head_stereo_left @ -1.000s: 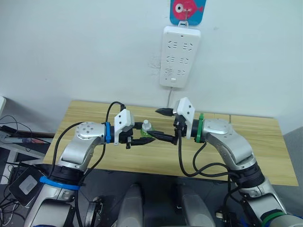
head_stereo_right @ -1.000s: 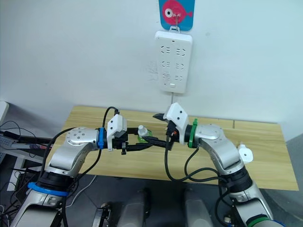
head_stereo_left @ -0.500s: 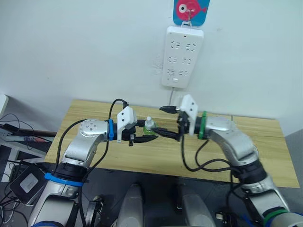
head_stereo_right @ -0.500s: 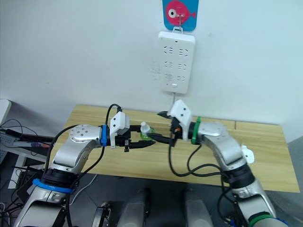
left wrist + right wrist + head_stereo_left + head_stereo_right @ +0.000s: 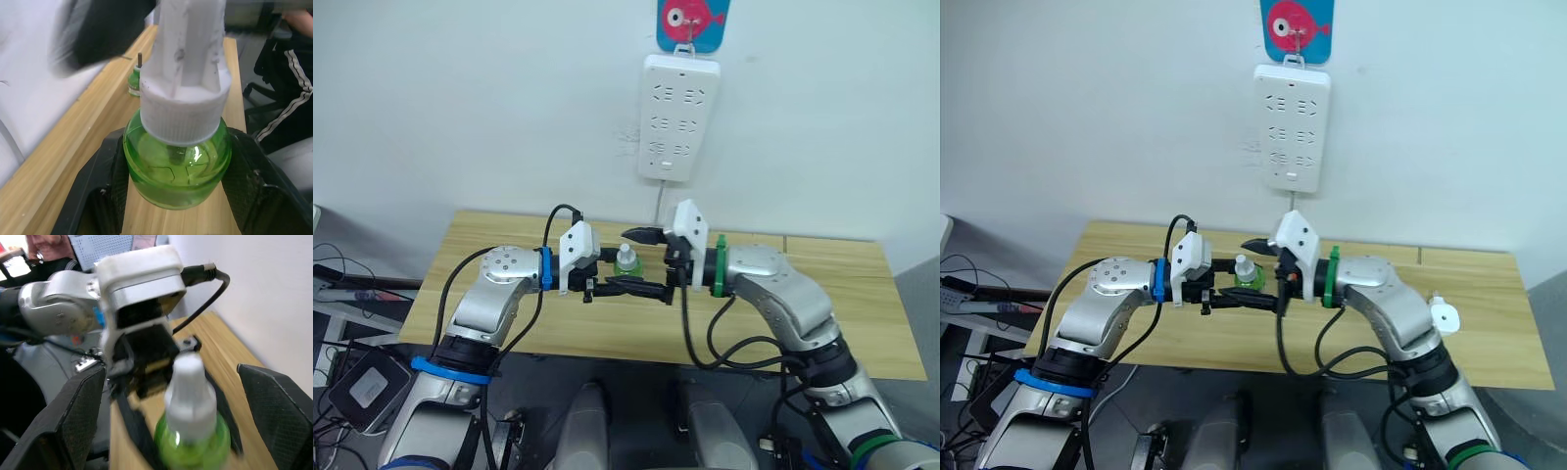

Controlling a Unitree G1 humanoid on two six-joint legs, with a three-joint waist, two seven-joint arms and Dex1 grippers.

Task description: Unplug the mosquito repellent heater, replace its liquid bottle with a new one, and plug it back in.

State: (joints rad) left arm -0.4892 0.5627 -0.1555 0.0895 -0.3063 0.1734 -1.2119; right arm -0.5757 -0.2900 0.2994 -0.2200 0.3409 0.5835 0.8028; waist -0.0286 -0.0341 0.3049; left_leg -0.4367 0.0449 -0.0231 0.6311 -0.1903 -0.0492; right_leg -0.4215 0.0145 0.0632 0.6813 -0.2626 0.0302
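New bottle: the new bottle [image 5: 177, 161], green with a white pointed cap [image 5: 188, 68], is held upright above the middle of the tabletop [image 5: 862, 323], between the two arms.
Left gripper: the left gripper [image 5: 610, 285] is clamped on the bottle's round green body, one black finger on each side, as the left wrist view shows.
Right gripper: the right gripper [image 5: 176, 396] has its fingers spread wide, one on each side of the cap and not touching it.
Step in hand: by my reading, taking the cap off so the bottle can go into the heater.
Doing it well: the right fingers should close squarely on the ribbed white cap, not on the green body, then twist while the left grip holds firm and keeps the bottle upright so nothing spills and the wick inside is not bent.
Old bottle: the old bottle [image 5: 135, 81], green with a bare dark wick, stands on the tabletop farther along, near the wall.
Heater: the heater [image 5: 1445, 315], small and white, lies near the right end of the tabletop, beside the right arm's elbow, unplugged.
Power strip: the power strip [image 5: 678, 117] hangs on the wall above the far edge, its sockets free.
In the way: the two grippers work very close together; the right arm's black cable [image 5: 705, 333] loops below the work, and a careless swing of the right elbow could knock the heater.
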